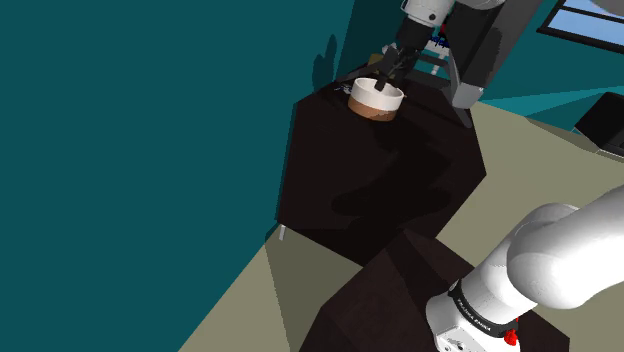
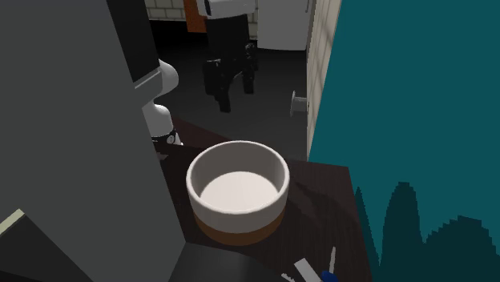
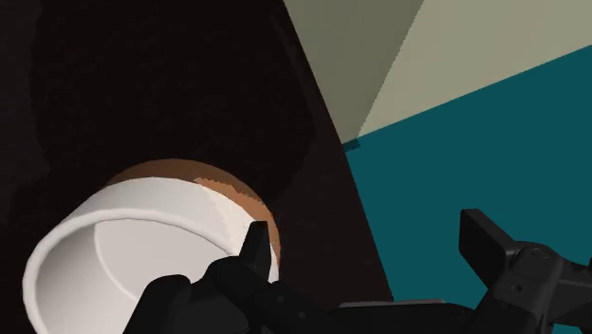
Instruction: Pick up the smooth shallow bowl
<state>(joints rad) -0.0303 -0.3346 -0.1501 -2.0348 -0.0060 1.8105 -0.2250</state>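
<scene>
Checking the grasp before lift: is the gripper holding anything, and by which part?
Nothing is held: the black gripper stands open by the rim of the white, brown-based bowl.

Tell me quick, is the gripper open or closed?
Gripper: open, holding nothing; the bowl is not gripped.

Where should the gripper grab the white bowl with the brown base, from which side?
Pinch the white bowl by its rim wall from above, one finger inside, one outside: it stands upright, open-topped, and looks too wide for the open gripper to span.
</scene>
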